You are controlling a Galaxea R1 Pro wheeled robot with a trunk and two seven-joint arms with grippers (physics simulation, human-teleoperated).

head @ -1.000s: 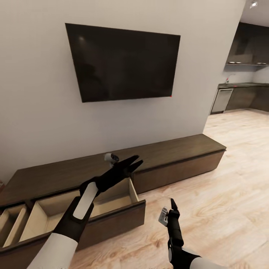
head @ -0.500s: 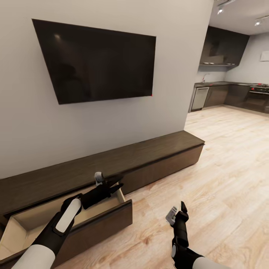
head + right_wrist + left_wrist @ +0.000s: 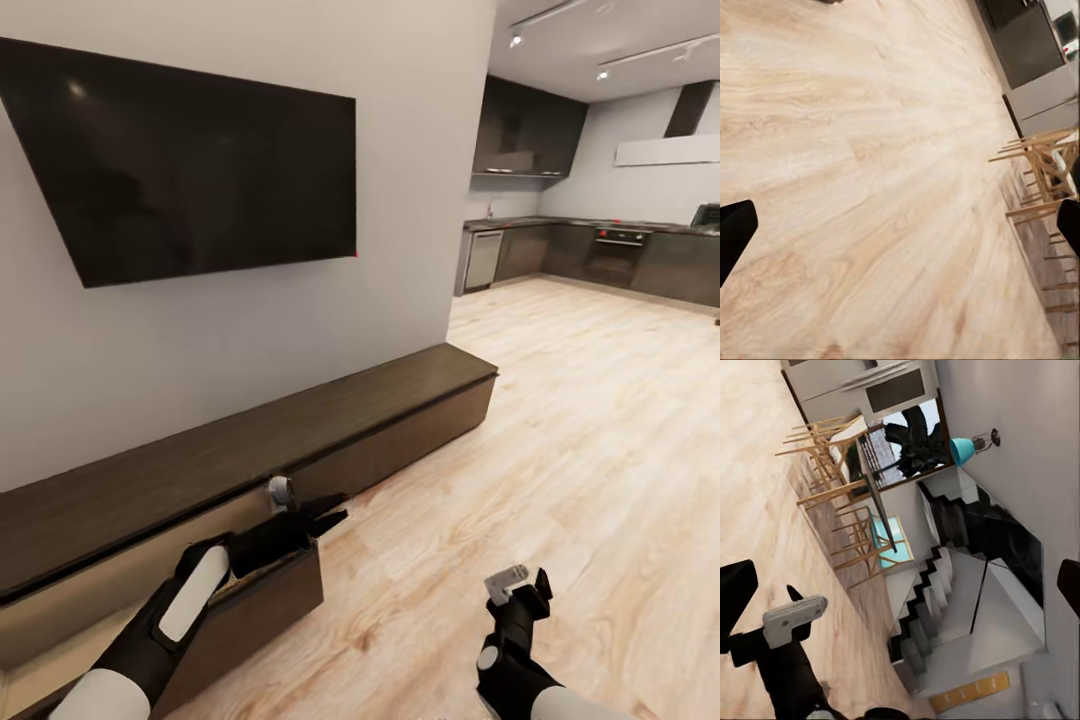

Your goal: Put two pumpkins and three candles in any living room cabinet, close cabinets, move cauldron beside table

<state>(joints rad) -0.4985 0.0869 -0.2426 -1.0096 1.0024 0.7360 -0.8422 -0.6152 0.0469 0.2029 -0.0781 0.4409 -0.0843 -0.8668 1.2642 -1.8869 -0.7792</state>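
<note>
Cabinet [image 3: 300,440] ran low and dark along the white wall, from the lower left of the head view up to the middle right, under a wall-mounted television [image 3: 180,160] in the upper left. Its one drawer [image 3: 255,610] stood pulled out at the lower left, dark front facing the floor side; the inside was too hidden to tell what lay in it.

The left gripper [image 3: 325,513] hung just over the near corner of that drawer, lower centre of the frame, black fingers parted and nothing between them. In the left wrist view its two fingertips [image 3: 739,589] showed at opposite edges of the frame, wide apart, with empty air between.

The right gripper [image 3: 525,590] sat low at the bottom right of the head view, over the pale wood floor [image 3: 580,450], well apart from the cabinet. The right wrist view showed its fingertips [image 3: 735,232] at the far left and right edges, spread wide and empty, with bare floorboards beyond and wooden chairs [image 3: 1042,165] at the right edge.

A kitchen with dark cupboards [image 3: 600,255] filled the upper right of the head view.
</note>
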